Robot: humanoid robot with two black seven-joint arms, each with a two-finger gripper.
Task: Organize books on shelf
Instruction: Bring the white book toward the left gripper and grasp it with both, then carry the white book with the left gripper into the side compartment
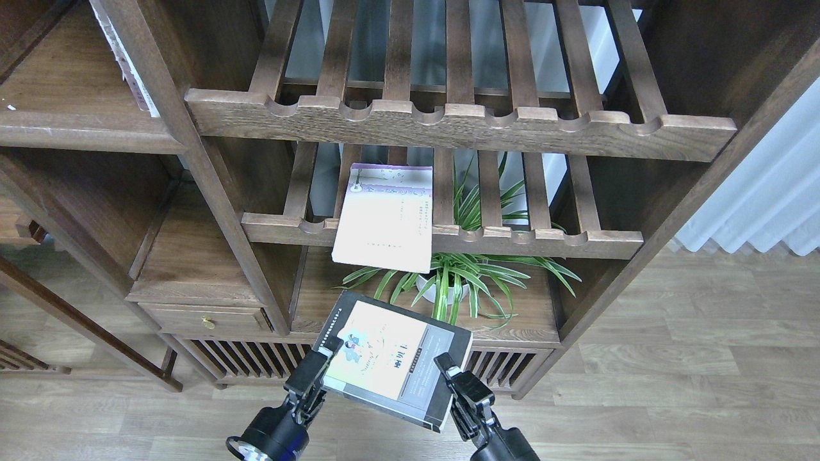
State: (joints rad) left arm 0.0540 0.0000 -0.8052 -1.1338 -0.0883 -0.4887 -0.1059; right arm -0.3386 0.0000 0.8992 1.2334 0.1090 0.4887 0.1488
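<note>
A black-grey book with a yellow panel [391, 362] is held flat, cover up, in front of the cabinet's lower part. My left gripper [322, 365] grips its left edge and my right gripper [453, 378] grips its right edge. A pale lavender-white book [386, 221] lies on the lower slatted rack, its near end hanging over the scalloped rail. The solid dark-brown shelf [77, 131] with a rounded front edge is at the upper left. A pale-edged book [127, 61] leans at its right end. The dark red book is out of view.
Two slatted racks with scalloped rails [461, 121] [544, 242] span the cabinet's middle. A spider plant in a white pot [448, 285] stands on the board below, just behind the held book. A drawer with a brass knob [206, 320] is at the lower left. Upright posts [211, 192] divide the bays.
</note>
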